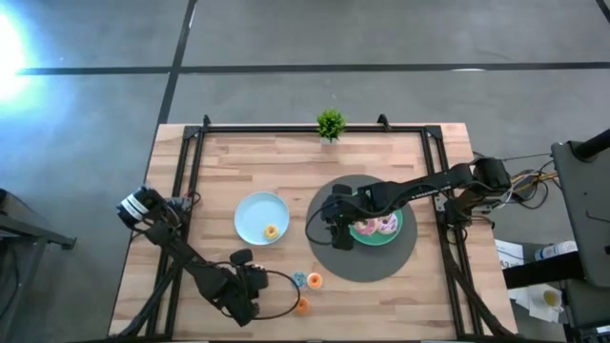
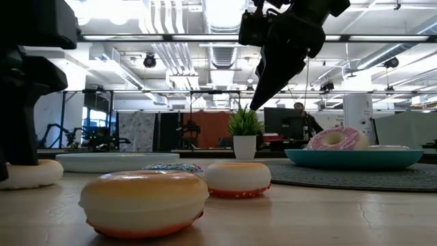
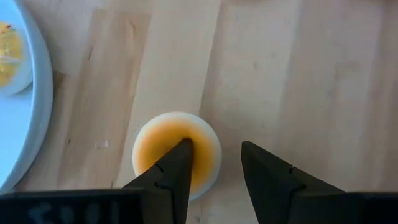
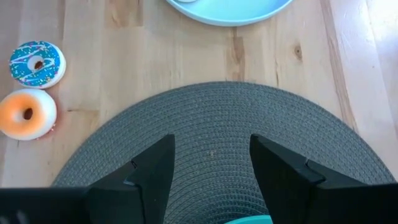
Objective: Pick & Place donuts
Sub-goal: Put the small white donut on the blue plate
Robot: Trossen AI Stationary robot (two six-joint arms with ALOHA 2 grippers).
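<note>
The left hand (image 3: pixel 214 177) stands open low over the wooden tabletop (image 1: pixel 219 162), one finger across an orange mini donut (image 3: pixel 176 151) beside the light-blue plate (image 1: pixel 250 211), while the right hand (image 4: pixel 211 168) hangs open and empty over the grey mat (image 4: pixel 217 124), near the teal plate (image 1: pixel 374 237) holding a pink donut (image 1: pixel 387 225).

Your left tool (image 1: pixel 250 283) sits low at the near edge of the worktop (image 1: pixel 219 162), with one mini donut (image 3: pixel 176 153) directly under its fingers. Three more minis (image 1: pixel 314 280) lie just to its right, between it and the round mat (image 1: pixel 381 267). The plate (image 1: pixel 250 211) holding one mini lies just beyond it. Your right tool (image 1: pixel 340 232) hangs above the mat, with the second plate (image 1: pixel 395 232) and its larger donuts (image 1: pixel 386 225) just beside it, on the mat. The plant (image 1: pixel 331 124) stands well beyond both tools, at the far edge.
</note>
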